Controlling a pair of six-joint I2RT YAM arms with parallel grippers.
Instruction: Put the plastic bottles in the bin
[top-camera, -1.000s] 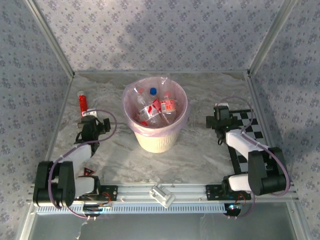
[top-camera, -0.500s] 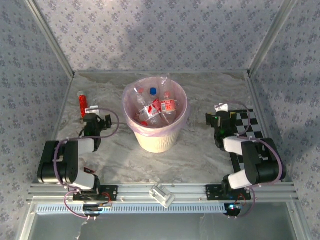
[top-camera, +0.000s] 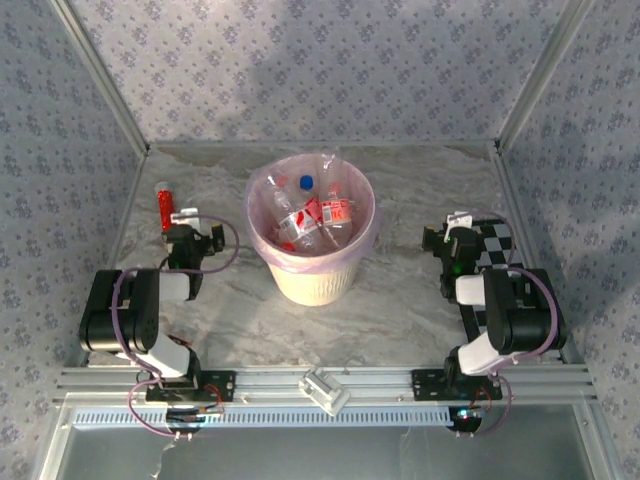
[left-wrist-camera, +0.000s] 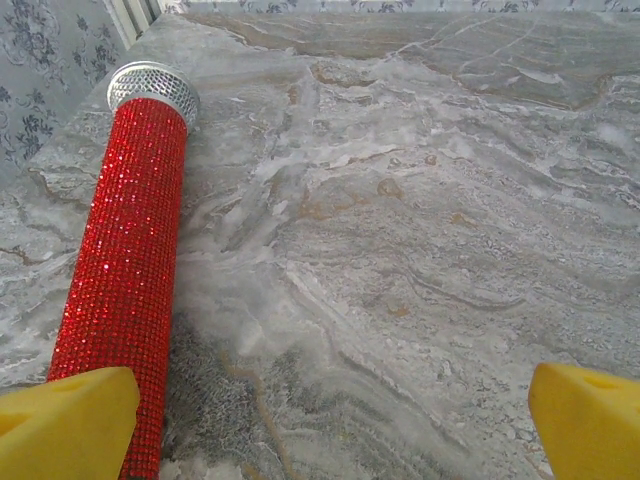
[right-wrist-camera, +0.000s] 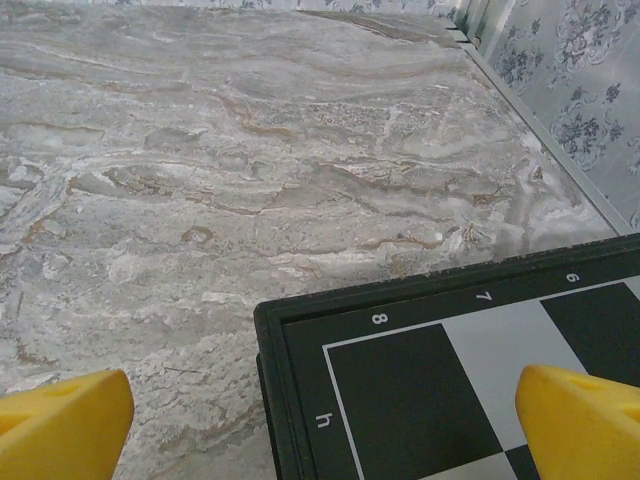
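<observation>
Overhead view of a grey-veined marble table (top-camera: 400, 300) inside an enclosure with patterned wallpaper walls. A round cream-white waste bin lined with a translucent pink plastic bag (top-camera: 312, 285) stands upright in the middle of the table. Inside it lies a heap of small clear plastic bottles with red labels (top-camera: 312, 215); one blue cap shows near the top of the pile.

The left gripper (top-camera: 188, 232) sits low over the table, well to the left of the bin, its arm folded back towards its base. In the left wrist view the left gripper (left-wrist-camera: 320, 430) has its two yellow fingertips (left-wrist-camera: 65, 420) spread wide apart with mostly bare marble between them. A red glittery cylinder with a silver textured end (left-wrist-camera: 125, 290) lies flat on the table, its near end just inside the left fingertip; whether they touch cannot be told. From above, the same cylinder (top-camera: 163, 208) lies close to the left wall.

The right gripper (top-camera: 458, 232) is to the right of the bin, at the far corner of a black-and-white chessboard with a black frame (top-camera: 497, 250). In the right wrist view the right gripper (right-wrist-camera: 320, 425) is also spread wide and holds nothing, with the board's corner (right-wrist-camera: 450, 380) lying between its fingertips
</observation>
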